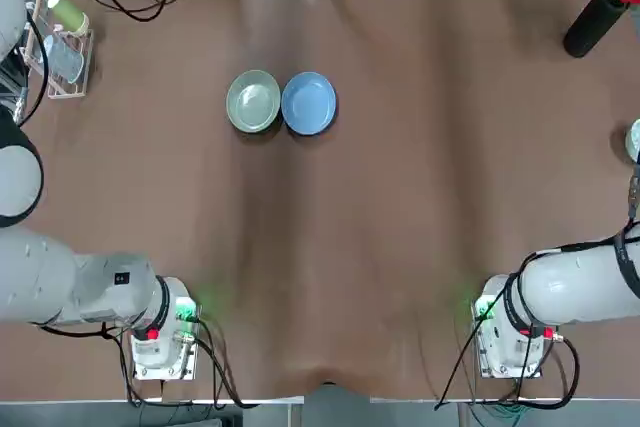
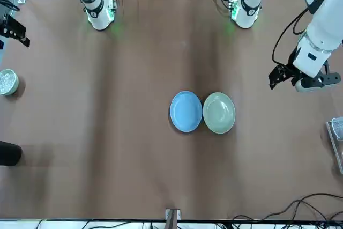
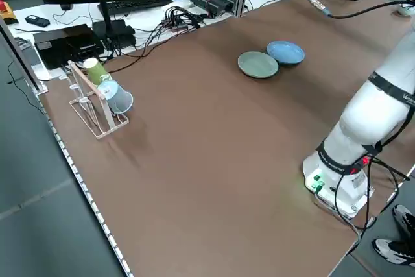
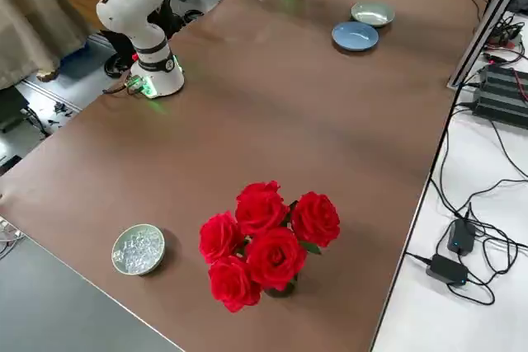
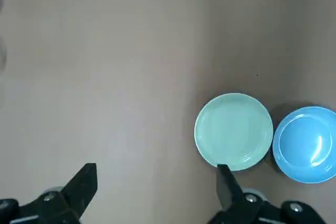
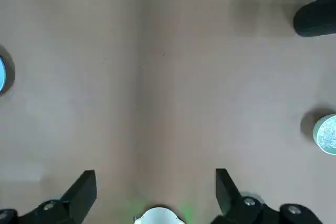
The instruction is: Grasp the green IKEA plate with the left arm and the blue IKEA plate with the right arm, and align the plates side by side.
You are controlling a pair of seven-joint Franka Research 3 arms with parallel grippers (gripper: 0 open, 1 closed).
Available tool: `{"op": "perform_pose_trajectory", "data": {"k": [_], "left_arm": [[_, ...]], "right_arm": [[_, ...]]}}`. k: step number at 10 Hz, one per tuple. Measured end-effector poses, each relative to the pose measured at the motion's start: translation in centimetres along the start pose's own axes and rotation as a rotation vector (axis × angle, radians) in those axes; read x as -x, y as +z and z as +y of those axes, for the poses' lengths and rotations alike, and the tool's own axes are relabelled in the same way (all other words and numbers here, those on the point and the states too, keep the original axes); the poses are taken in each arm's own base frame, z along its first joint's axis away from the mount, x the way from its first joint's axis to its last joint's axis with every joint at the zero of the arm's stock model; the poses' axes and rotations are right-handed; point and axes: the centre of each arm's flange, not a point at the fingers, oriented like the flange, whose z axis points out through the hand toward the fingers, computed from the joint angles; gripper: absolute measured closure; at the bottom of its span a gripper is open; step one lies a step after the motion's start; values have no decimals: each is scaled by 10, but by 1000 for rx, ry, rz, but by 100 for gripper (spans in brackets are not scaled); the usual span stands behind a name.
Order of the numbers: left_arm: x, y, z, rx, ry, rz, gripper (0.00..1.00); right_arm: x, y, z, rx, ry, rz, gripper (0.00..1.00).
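On brown surface (image 1: 400, 247), toward far side from arm bases: green IKEA plate (image 1: 253, 102) and blue IKEA plate (image 1: 308, 103) lie rims touching, green on robot's left, so side-by-side alignment looks done. Left claw (image 5: 155, 182) wide, empty, raised over bare surface near green plate. Right claw (image 6: 155, 184) wide, empty, well apart from plates. Around edges: cup rack (image 3: 97, 102), red roses (image 4: 264, 241), small glass bowl (image 4: 138, 249), cables beyond far edge
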Motion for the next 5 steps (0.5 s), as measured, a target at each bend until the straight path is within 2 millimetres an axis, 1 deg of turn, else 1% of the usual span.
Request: {"op": "perform_pose_trajectory", "data": {"k": [3,4,5], "left_arm": [[8,-5,-4,-4,67,-35,2],[7,-3,-11,11,79,-42,2],[6,1,-22,27,83,-54,2]], "right_arm": [[0,0,0,1,1,1,0],[0,0,1,6,2,1,0],[0,0,2,10,3,0,0]]}}
